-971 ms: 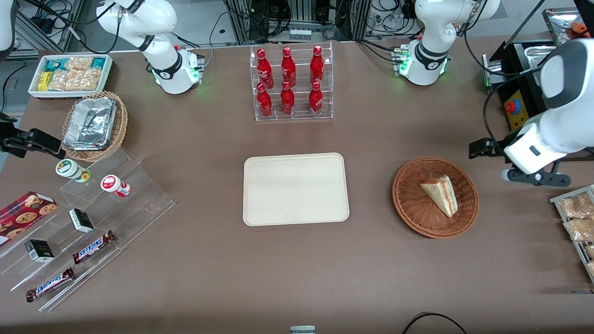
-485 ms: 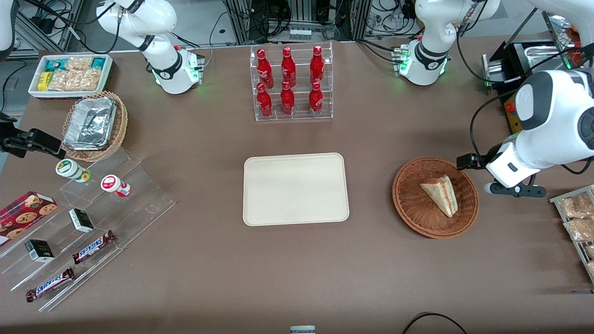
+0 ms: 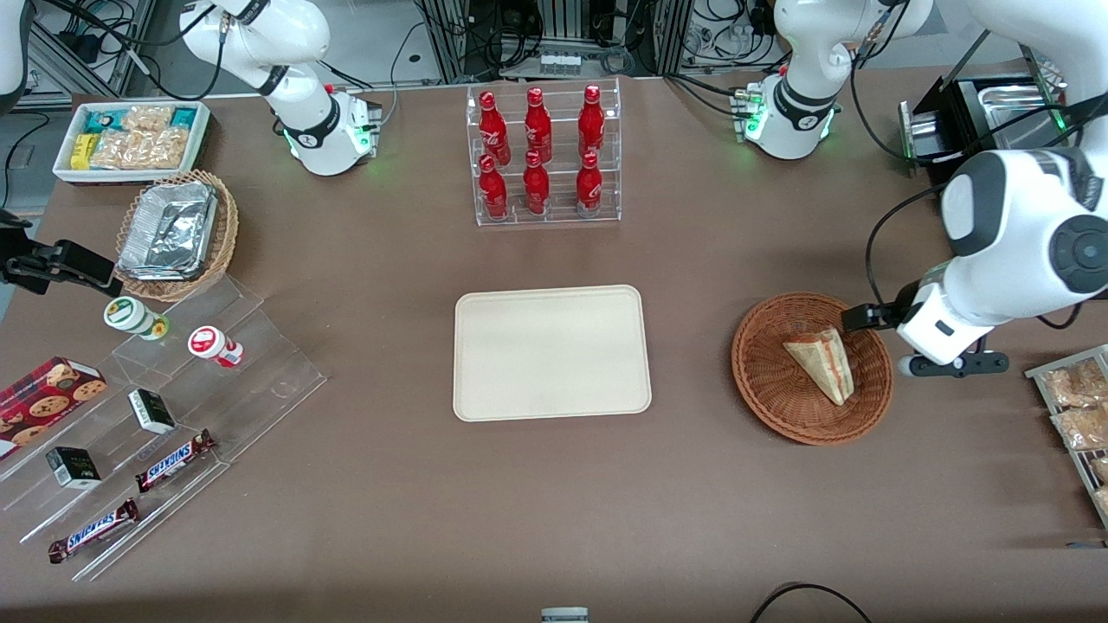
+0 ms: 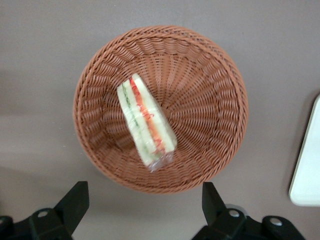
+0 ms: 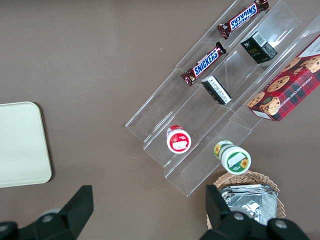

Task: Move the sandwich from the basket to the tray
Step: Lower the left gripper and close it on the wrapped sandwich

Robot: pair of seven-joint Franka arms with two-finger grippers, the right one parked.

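The sandwich, a wrapped wedge with red, white and green layers, lies in the reddish-brown wicker basket. The cream tray lies at mid table, beside the basket toward the parked arm's end, with nothing on it. My left gripper hangs open and empty above the table, just outside the basket's rim on the side toward the working arm's end. In the left wrist view the sandwich lies in the basket, my gripper is spread wide just off the rim, and a tray corner shows.
A clear rack of red bottles stands farther from the camera than the tray. A rack of snack packets lies near the basket at the working arm's end. A tan basket with foil containers, a white snack bin and acrylic steps lie at the parked arm's end.
My left arm has come down closer to the table; the gripper still hangs just off the basket's rim. The sandwich, basket and tray have not moved.
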